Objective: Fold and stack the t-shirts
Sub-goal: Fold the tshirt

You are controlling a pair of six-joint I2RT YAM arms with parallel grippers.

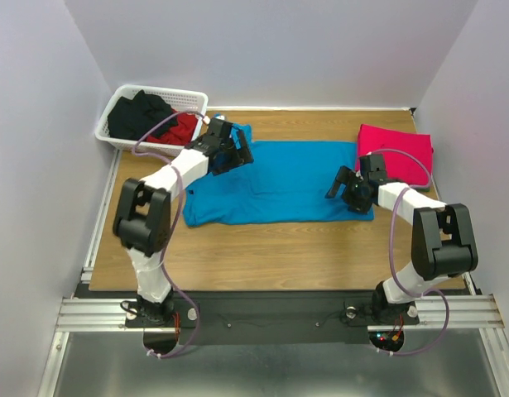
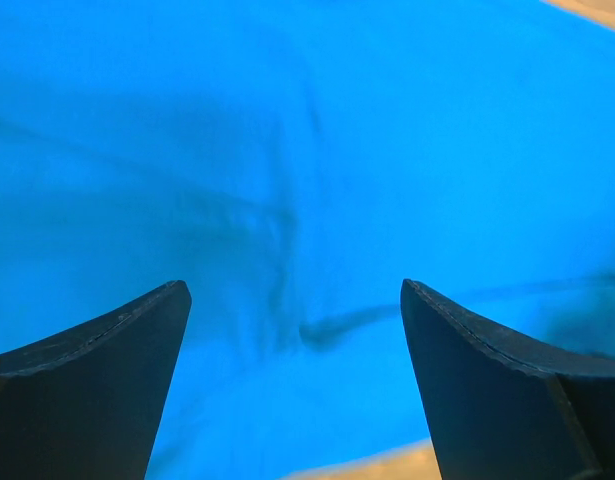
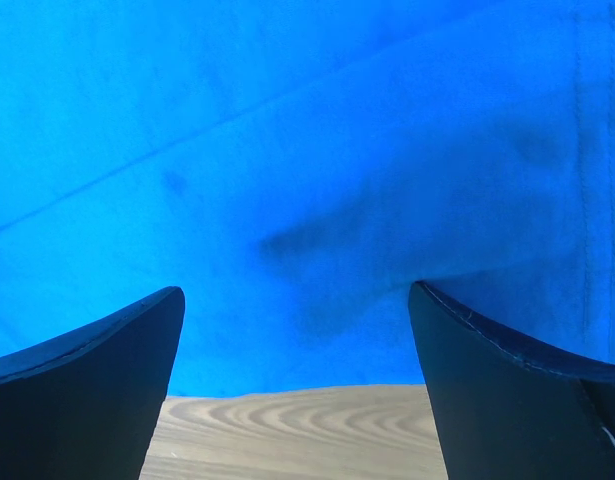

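Observation:
The turquoise-blue t-shirt [image 1: 279, 182] lies spread flat across the middle of the wooden table. It fills the left wrist view [image 2: 307, 150] and the right wrist view [image 3: 307, 150]. The pinkish-red t-shirt [image 1: 395, 153] lies folded at the back right. My left gripper [image 1: 237, 149] is open and empty, well above the blue shirt's back left part near a sleeve. My right gripper [image 1: 341, 188] is open and empty over the shirt's right edge, with blue cloth between its fingertips [image 3: 87, 400].
A white lattice basket [image 1: 113, 107] at the back left holds black and red clothes. Bare wooden table [image 1: 279, 256] lies in front of the blue shirt. Walls close in the left, back and right sides.

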